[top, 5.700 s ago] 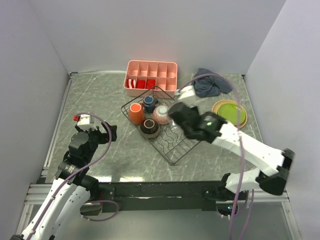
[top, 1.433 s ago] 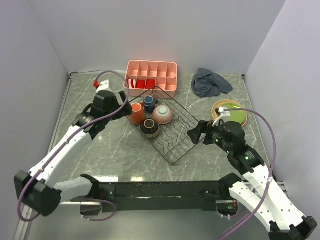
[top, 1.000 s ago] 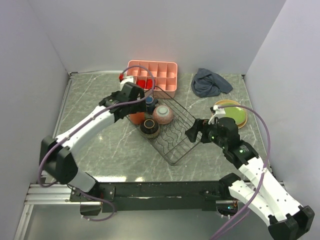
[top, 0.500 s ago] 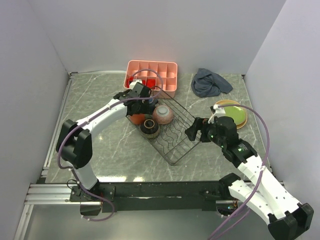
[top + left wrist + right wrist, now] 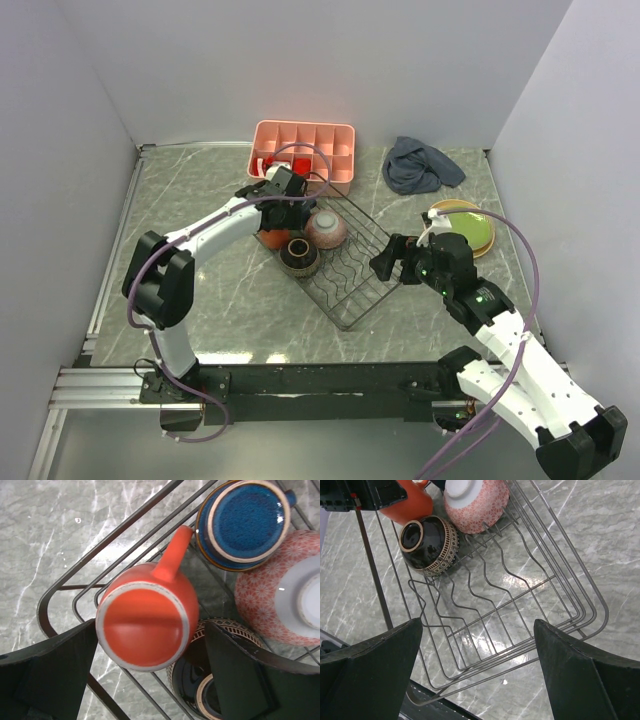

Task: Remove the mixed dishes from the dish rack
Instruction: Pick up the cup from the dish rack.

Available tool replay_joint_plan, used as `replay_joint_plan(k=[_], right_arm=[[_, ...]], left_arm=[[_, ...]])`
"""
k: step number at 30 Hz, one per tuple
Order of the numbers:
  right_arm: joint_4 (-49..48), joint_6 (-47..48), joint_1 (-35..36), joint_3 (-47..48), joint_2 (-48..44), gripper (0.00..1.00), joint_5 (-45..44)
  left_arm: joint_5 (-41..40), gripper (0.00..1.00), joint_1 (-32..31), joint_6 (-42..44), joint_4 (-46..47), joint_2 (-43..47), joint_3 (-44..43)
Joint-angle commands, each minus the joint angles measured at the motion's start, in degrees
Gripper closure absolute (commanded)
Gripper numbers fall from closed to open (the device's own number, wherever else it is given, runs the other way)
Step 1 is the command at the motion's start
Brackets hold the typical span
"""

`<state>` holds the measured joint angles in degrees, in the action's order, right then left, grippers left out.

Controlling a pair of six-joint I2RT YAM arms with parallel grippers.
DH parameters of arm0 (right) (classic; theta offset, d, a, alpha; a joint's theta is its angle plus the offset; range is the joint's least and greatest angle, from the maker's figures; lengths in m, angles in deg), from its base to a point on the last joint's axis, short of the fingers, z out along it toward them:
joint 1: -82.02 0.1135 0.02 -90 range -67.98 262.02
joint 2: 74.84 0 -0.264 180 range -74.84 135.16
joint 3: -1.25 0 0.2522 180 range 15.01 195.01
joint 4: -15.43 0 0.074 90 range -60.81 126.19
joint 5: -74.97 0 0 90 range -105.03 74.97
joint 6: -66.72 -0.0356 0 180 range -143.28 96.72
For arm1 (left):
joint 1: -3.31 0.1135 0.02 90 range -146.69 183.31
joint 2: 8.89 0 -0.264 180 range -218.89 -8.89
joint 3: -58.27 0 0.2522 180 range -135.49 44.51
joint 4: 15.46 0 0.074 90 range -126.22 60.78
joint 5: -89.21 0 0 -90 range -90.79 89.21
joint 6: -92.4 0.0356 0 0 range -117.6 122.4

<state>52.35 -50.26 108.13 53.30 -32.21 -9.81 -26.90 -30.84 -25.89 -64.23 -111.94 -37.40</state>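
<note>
I see an orange mug [image 5: 145, 625] mid-frame on the left wrist view, a speckled dark-blue cup [image 5: 248, 520] with a tan rim upper right, and a pink flower-patterned bowl [image 5: 260, 600] at right. The brown bowl [image 5: 440, 555] carries tan patterned banding. The rack [image 5: 345, 270] is black, the worktop [image 5: 40, 530] grey marble.

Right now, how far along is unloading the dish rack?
Done: the plates sit stacked right of the dish rack. In hand: the left end effector is open astride the orange mug, not yet gripping; the right end effector hangs open over bare slots. Left: mug, blue cup, pink speckled bowl and dark bowl, in the rack.
</note>
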Motion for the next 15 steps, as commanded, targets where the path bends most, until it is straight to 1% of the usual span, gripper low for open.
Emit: replay_joint_plan(k=[1, 6, 15], right_arm=[[-1.71, -0.53, 0.26, -0.22, -0.53, 0.0, -1.17], [-1.62, -0.79, 0.35, -1.28, -1.15, 0.0, -1.17], [-1.45, -1.32, 0.35, -2.33, -2.03, 0.0, -0.91]], left_arm=[[1.59, 0.09, 0.14, -0.27, 2.75, -0.23, -1.5], [3.16, 0.14, 1.19, -0.71, 3.98, -0.14, -0.53], [4.57, 0.1, 2.6, -1.24, 3.01, -1.28, -0.35]])
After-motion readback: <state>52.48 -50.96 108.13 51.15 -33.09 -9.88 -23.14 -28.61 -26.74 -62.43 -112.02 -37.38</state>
